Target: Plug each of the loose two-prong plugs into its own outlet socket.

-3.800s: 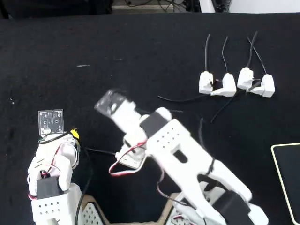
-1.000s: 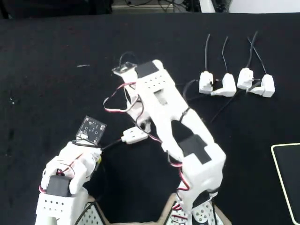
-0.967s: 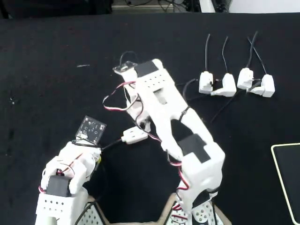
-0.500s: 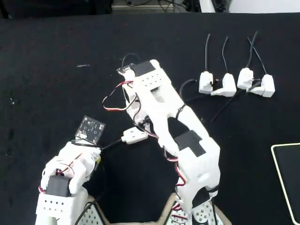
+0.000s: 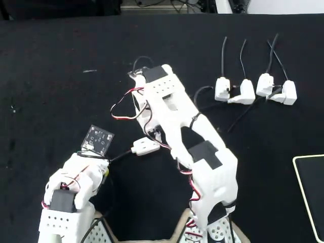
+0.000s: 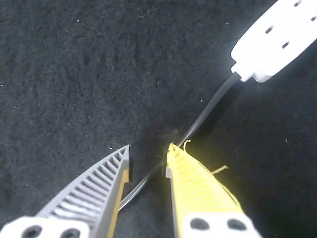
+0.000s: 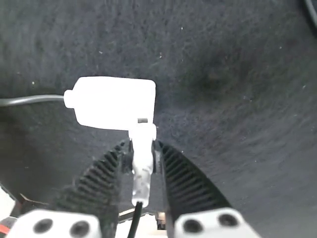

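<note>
From above, note the white outlet strip (image 5: 146, 147) at lower centre-left of the frame on the black table (image 5: 61, 61), tucked beneath the right arm (image 5: 172, 109) folded over it from the bottom edge. Find the left arm (image 5: 71, 187) at lower left, aimed along the strip's black cord (image 5: 120, 155). Count four white plugs (image 5: 246, 91) in a row at upper right, all with short black leads, well apart from the strip and plainly unplugged. Through the left wrist camera, see the left gripper (image 6: 148, 148) parted and straddling the cord near the strip, with no visible pinch on it. Through the right wrist camera, see the right gripper (image 7: 142, 147) pressed together on a fifth plug (image 7: 142, 136), with the plug's nose against the strip's edge; cannot tell about seating of the prongs. Judge the task as barely begun: one plug at the socket, perhaps mid-insertion, and four more waiting at upper right.
</note>
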Controlling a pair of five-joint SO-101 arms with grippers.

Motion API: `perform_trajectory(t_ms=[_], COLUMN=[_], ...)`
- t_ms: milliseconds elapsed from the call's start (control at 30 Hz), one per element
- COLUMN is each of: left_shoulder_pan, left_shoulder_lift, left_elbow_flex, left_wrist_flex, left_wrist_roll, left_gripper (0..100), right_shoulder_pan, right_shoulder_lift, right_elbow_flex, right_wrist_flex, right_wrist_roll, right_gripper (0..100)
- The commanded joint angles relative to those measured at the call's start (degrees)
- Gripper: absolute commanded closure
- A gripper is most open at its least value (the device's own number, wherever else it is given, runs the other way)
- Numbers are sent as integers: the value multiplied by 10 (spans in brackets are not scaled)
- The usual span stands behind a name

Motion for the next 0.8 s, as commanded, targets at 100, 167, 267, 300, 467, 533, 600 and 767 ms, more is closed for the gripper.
perform_trajectory(t_ms=[100, 167, 267, 300, 467, 533, 600, 767], left_shoulder_pan=[-6, -6, -6, -6, -6, -6, -7, -14], left_shoulder_lift=[-4, -4, -4, -4, -4, -4, -4, -4], left_elbow_flex=[-13, -13, -13, -13, -13, -13, -13, -14], left_wrist_flex=[0, 0, 0, 0, 0, 0, 0, -16], left_wrist_roll=[-6, -6, -6, -6, -7, -7, -6, -4], left_gripper=[870, 870, 870, 870, 870, 870, 870, 870], right_shoulder_pan=[-26, -26, -24, -24, -24, -24, -26, -25], right_shoulder_lift=[-5, -2, -2, -2, -2, -2, -2, -3], right_elbow_flex=[-28, -28, -28, -28, -26, -15, 7, 20], right_wrist_flex=[-18, -19, -20, -20, -27, -42, -59, -69], right_wrist_roll=[-40, -49, -56, -56, -56, -56, -54, -51], right_gripper=[988, 988, 988, 988, 988, 988, 988, 988])
